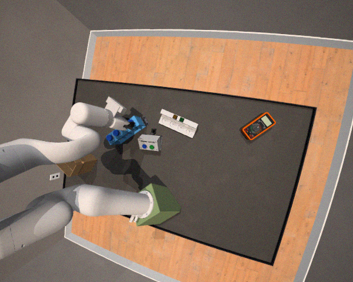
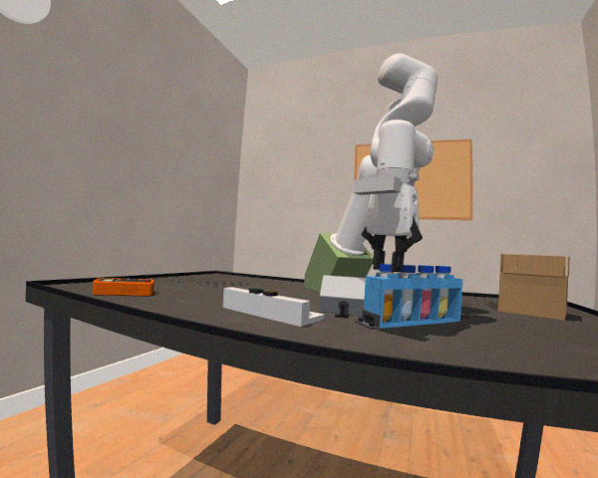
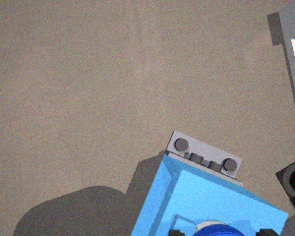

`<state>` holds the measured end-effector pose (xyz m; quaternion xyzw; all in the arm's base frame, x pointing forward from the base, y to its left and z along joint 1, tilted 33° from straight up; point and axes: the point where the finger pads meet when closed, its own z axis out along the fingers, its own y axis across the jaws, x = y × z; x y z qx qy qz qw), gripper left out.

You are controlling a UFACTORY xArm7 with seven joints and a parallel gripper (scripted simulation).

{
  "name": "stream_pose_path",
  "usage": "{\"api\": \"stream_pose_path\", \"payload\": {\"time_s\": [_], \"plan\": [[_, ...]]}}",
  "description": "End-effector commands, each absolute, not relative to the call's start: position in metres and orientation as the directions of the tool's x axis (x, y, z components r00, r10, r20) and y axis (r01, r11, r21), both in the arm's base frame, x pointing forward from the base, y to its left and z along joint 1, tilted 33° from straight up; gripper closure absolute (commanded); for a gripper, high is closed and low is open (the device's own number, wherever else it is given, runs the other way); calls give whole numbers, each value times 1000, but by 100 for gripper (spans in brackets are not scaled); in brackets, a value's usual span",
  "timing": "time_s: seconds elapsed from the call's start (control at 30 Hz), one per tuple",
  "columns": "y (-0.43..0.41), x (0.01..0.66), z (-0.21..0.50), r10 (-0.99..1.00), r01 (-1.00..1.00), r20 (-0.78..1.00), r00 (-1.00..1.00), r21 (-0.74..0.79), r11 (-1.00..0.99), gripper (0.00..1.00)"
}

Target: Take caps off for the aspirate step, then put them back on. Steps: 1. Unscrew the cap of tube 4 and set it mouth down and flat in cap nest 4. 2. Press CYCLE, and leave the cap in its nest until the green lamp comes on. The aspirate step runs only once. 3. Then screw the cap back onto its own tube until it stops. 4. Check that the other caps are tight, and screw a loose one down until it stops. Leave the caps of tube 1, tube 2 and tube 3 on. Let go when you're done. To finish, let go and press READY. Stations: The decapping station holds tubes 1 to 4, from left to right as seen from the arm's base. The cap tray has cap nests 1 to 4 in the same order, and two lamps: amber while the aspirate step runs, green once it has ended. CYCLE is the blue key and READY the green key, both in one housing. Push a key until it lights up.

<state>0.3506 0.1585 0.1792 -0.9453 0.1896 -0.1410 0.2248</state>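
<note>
step 1 | my pincer [image 2: 391, 259] open just above cap 4 [image 2: 385, 268], end of rack [image 2: 413, 309] nearest key box [image 2: 342, 293] | squared to twist

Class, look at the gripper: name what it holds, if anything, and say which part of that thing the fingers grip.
The gripper holds nothing; it is open just above the blue cap of the end tube in the blue rack.

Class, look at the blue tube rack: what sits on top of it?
Four blue caps top the rack; the gripper is open just above the leftmost cap, partly covering it. Threads are hidden.
</note>
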Motion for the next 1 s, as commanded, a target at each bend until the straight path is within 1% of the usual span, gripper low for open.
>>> {"api": "stream_pose_path", "payload": {"time_s": [0.0, 0.1, 0.4, 0.43, 0.83, 0.93, 0.97], "plan": [[158, 352, 181, -247, -97, 270, 930, -470, -877, 100], [158, 352, 181, -95, 64, 346, 933, -420, -905, 100], [158, 352, 181, -95, 64, 346, 933, -420, -905, 100], [158, 352, 181, -95, 64, 346, 933, -420, -905, 54], [158, 352, 181, -95, 64, 346, 933, -420, -905, 54], [158, 352, 180, -316, -169, 232, 920, -492, -854, 54], [158, 352, 180, -359, -216, 206, 910, -504, -837, 54]]}}
